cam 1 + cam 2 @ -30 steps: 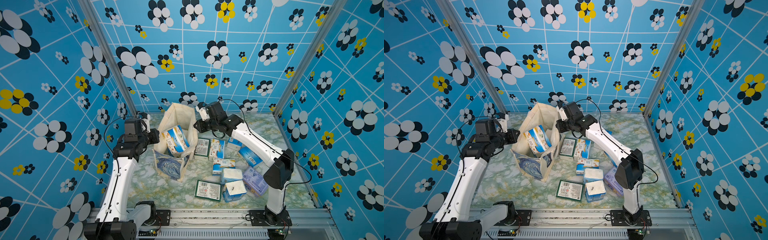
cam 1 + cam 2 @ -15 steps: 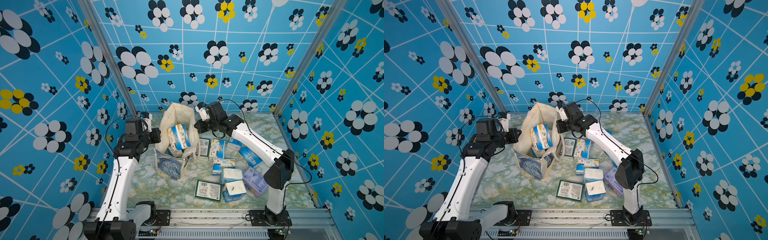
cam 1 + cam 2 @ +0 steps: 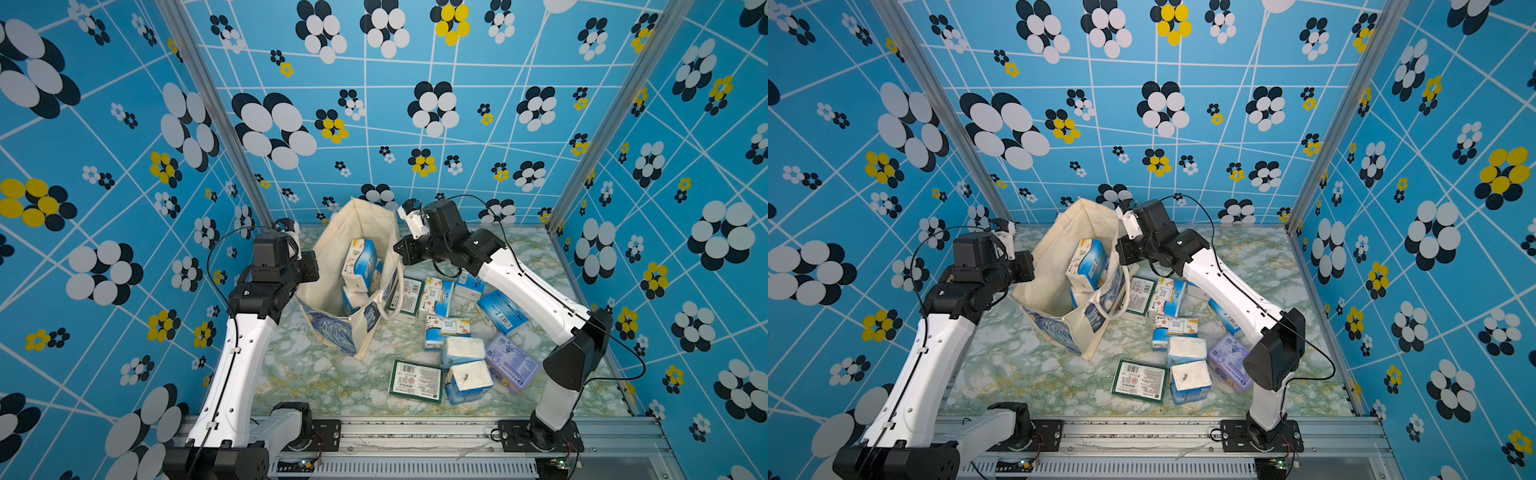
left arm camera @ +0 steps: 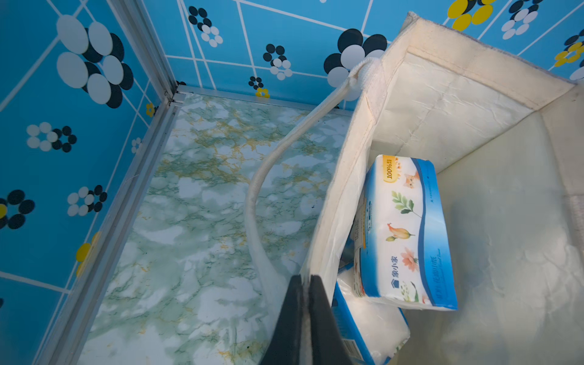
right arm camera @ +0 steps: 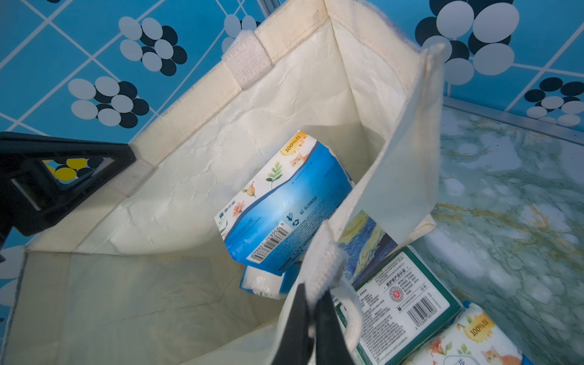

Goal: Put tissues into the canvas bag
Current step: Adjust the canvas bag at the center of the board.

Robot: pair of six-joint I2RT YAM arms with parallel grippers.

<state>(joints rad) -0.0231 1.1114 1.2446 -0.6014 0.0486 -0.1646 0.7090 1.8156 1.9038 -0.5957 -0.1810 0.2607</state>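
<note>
The canvas bag stands open at the back middle of the table, stretched between both arms. My left gripper is shut on the bag's rim on its left side. My right gripper is shut on the opposite rim, where a handle is sewn on. Inside the bag a blue-and-white tissue pack leans on another pack. Several more tissues lie loose on the table to the right of the bag.
Among the loose packs are a green-labelled one near the front, a lavender one by the right arm's elbow, and another green one against the bag. Patterned walls close three sides; a metal rail runs along the front.
Both grippers have closed on opposite rims of the bag. The bag's mouth first narrowed and now is drawn open between them, with the upper pack standing more upright.
</note>
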